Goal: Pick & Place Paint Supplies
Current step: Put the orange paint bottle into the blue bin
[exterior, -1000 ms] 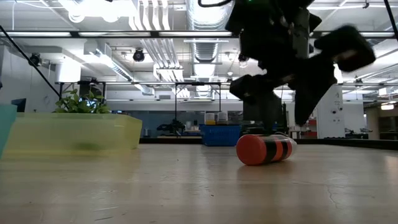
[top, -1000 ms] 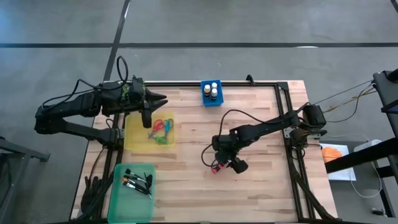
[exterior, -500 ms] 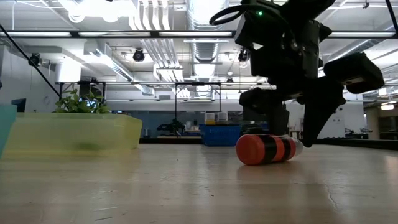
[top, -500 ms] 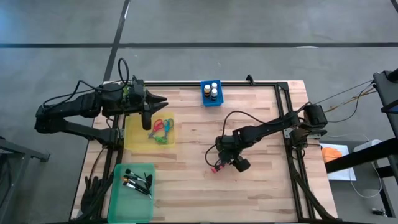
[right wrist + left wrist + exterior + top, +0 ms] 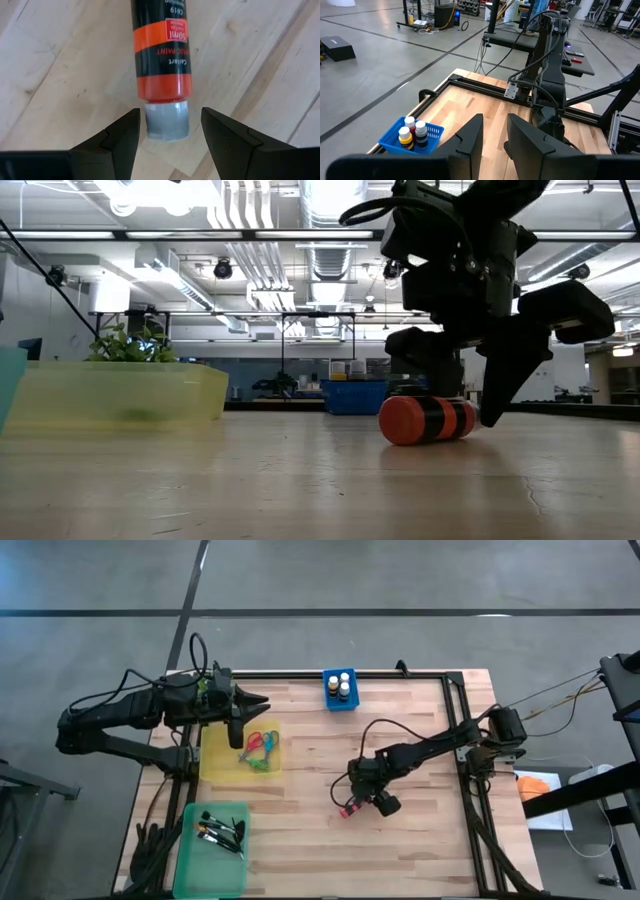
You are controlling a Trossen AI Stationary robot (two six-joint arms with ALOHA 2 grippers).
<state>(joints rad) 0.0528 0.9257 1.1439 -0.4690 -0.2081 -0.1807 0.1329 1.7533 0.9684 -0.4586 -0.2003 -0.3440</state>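
Paint bottle [image 5: 161, 52]: red, lying on its side on the worktop [image 5: 400, 720], its pale cap between the fingers.
Right gripper [image 5: 167, 132]: low over the cap, open, gripping nothing.
Left gripper [image 5: 237, 736]: above the yellow tray [image 5: 214, 762], holding nothing.

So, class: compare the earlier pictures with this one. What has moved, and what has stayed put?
The right gripper has come down over the lying red paint bottle, fingers open either side of its cap end, not yet gripping. The bottle has not moved. The left gripper stays above the yellow tray; the scissors and blue basket are unchanged.
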